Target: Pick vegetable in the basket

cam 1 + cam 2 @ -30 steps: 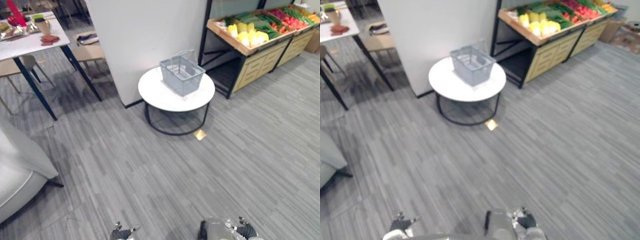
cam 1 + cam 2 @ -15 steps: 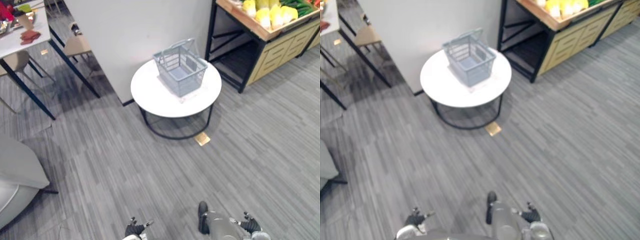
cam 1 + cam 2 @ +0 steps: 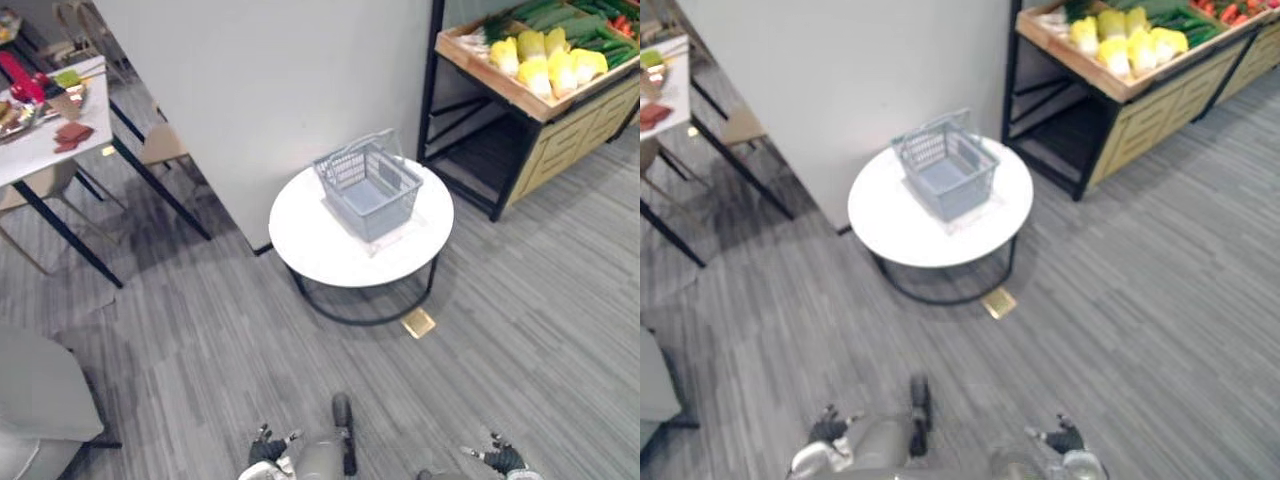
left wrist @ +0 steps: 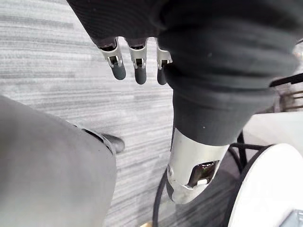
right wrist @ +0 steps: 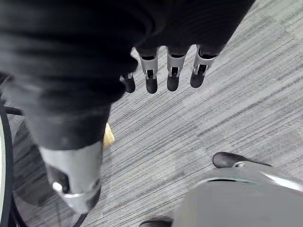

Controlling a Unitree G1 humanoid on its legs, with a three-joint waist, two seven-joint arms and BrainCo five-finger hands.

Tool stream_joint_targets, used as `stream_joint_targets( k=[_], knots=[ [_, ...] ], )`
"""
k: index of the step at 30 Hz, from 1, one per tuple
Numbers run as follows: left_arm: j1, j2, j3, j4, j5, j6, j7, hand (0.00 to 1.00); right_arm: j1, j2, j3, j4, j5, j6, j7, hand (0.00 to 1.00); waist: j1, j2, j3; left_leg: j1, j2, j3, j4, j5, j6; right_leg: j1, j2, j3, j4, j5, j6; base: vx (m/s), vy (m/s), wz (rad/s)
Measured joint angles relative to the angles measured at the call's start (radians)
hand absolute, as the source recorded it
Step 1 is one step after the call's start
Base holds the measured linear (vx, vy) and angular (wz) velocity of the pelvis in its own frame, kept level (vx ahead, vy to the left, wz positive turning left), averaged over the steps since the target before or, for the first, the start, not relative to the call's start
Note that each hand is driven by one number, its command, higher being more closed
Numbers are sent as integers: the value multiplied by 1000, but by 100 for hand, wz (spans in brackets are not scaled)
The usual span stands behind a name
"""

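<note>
An empty grey wire basket (image 3: 368,190) stands on a round white table (image 3: 320,250) in front of a white wall panel. Yellow and green vegetables (image 3: 545,58) lie in a wooden crate shelf (image 3: 1110,85) at the far right, well away from both hands. My left hand (image 3: 268,448) hangs low at the bottom edge with relaxed, straight fingers (image 4: 136,64) over the grey floor, holding nothing. At the bottom right my right hand (image 3: 497,459) is also open, its fingers (image 5: 173,71) over bare carpet.
A white dining table (image 3: 45,130) with red items and chairs stands at the far left. A pale sofa (image 3: 40,400) fills the lower left corner. A small yellow plate (image 3: 418,322) lies on the floor beside the round table's black frame.
The camera has moved: the round table and basket now sit nearer the middle, and more of the vegetable shelf shows. Both hands stay low and empty.
</note>
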Motion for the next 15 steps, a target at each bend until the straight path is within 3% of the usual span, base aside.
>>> stream_joint_targets(
  k=[1, 2, 4, 5, 6, 7, 8, 9, 11, 12, 14, 15],
  knots=[
    [5, 6, 2, 1, 0, 0, 0, 0, 0, 6, 2, 0, 0, 0, 0, 0, 6, -8, -14, 2, -7, 9, 16, 34, 6, 8, -9, 21, -1, -14, -1, 460, 258, -76],
    [20, 17, 5, 2, 0, -1, -1, 0, -2, 20, 6, 0, 0, -2, 2, 0, 13, -34, -53, -1, -32, 28, 49, 56, 28, 10, -41, 57, -1, -38, -9, 480, 228, -60],
    [18, 54, -17, 28, 8, 2, -1, 0, 0, 55, 28, 0, -3, -9, 5, 0, -2, -80, -91, 6, -85, 47, 82, 9, 87, -22, -84, 130, 84, -16, 15, 545, 254, -26],
    [17, 59, -24, 35, 7, 5, 0, 0, -2, 56, 30, -1, -4, -9, 5, 0, -9, -85, -95, 15, -97, 48, 90, 0, 102, -39, -90, 156, 135, -11, 25, 592, 313, 20],
    [16, 64, -39, 42, 8, 8, 1, 0, -3, 53, 31, 0, -6, -9, 7, 0, -13, -90, -97, 52, -118, 55, 93, -31, 128, -90, -88, 218, 300, 19, 74, 489, 272, 16],
    [16, 74, -47, 43, 8, 9, 2, 0, -3, 52, 31, 0, -6, -9, 8, 0, -14, -91, -96, 74, -122, 56, 93, -49, 131, -116, -84, 238, 381, 48, 123, 572, 301, 10],
    [17, 82, -77, 53, 8, 9, 3, 0, -7, 53, 33, 0, -6, -9, 10, 0, -13, -90, -96, 121, -126, 58, 90, -79, 137, -165, -67, 266, 533, 136, 250, 363, 179, -2],
    [17, 90, -96, 61, 9, 10, 3, 0, -8, 54, 34, -1, -6, -9, 11, 0, -15, -89, -95, 146, -125, 57, 89, -92, 140, -187, -60, 270, 606, 189, 278, 414, 177, -4],
    [18, 114, -155, 69, 10, 24, 6, 0, -10, 51, 36, -20, -5, -12, 18, 0, -17, -87, -76, 273, -126, 53, 63, -137, 149, -267, -72, 180, 850, 206, 264, 373, 119, -4],
    [19, 117, -165, 69, 17, 24, 5, 0, -11, 51, 36, -22, -5, -12, 19, 0, -19, -79, -70, 305, -126, 52, 48, -141, 149, -282, -81, 145, 874, 198, 249, 319, 76, 4],
    [19, 121, -190, 70, 38, 27, 5, 0, -27, 49, 40, -28, -5, -15, 19, 0, -24, -78, -65, 399, -120, 42, -16, -156, 145, -335, -124, -12, 815, 112, 104, 262, 34, 12],
    [20, 121, -191, 69, 37, 28, 5, 0, -29, 49, 43, -28, -5, -17, 19, 0, -24, -77, -65, 411, -116, 39, -22, -162, 141, -343, -131, -45, 761, 100, 84, 227, -25, 18]
  ],
)
